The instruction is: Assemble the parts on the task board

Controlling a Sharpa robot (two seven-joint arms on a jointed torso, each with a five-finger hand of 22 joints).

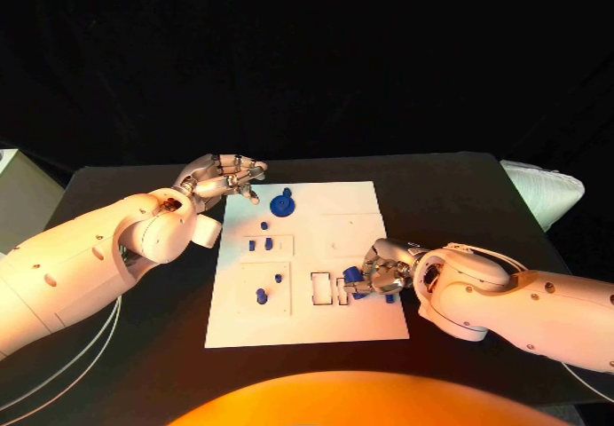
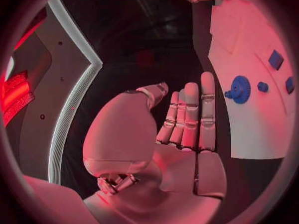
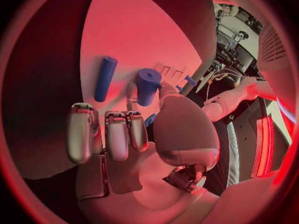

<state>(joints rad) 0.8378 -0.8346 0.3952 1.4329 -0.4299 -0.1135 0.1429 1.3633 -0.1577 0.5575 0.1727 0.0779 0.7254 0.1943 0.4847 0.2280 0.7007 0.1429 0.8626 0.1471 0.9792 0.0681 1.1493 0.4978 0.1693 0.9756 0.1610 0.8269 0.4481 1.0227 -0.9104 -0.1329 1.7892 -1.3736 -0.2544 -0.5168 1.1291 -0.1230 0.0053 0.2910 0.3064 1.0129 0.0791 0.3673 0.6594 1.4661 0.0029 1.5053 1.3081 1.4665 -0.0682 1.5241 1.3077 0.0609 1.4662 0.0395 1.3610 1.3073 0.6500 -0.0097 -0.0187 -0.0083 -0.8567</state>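
Touching right hand (image 1: 381,273): blue part (image 1: 352,275)

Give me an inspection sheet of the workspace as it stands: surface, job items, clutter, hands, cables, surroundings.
Surface: black table, with the white task board lying in the middle.
Job's things: blue gear-shaped part at the board's far end; small blue parts in the left recesses; blue cylinder lying loose on the board.
Clutter: nothing seen.
Hands: left hand at the board's far left corner, fingers straight, holding nothing; right hand on the board's right near side, a thick blue cylinder at its fingertips; grip cannot be confirmed.
Cables: white cables beneath the left arm.
Surroundings: dark backdrop.
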